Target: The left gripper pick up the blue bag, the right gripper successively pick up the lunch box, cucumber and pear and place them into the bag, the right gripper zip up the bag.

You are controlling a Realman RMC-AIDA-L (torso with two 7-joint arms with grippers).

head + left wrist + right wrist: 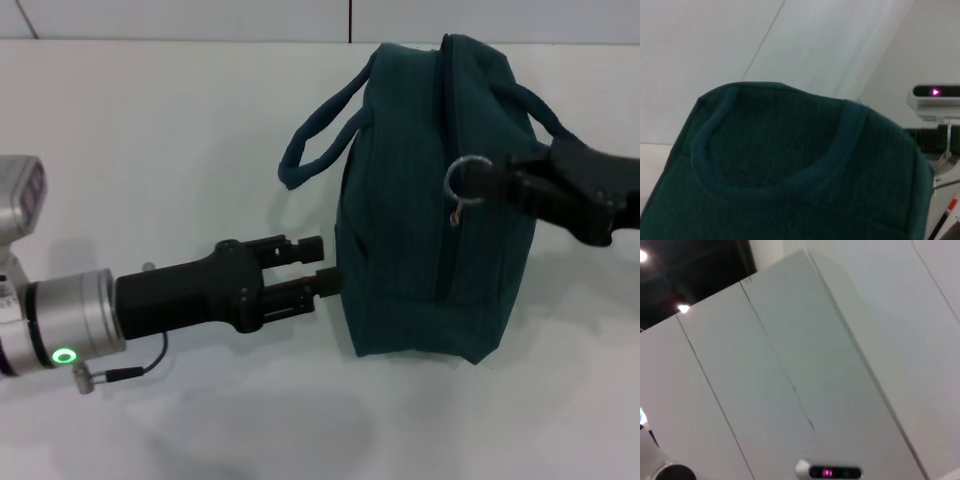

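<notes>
Zipper teeth run closed down the front of the blue bag (430, 200), which stands on the white table (180, 120) between the two grippers. The left gripper (322, 268) reaches in from the bag's left side, its two fingers narrowly parted with their tips touching or nearly touching the fabric; whether they pinch any cloth is hard to tell from the head view. Just beyond those fingers, a loop handle (315, 130) droops off the bag's near side. The right gripper (490, 180) comes in from the opposite side, its fingers closed on the ring zipper pull (462, 180). The left wrist view shows the bag's side panel (790, 170) with a handle stitched across it.
</notes>
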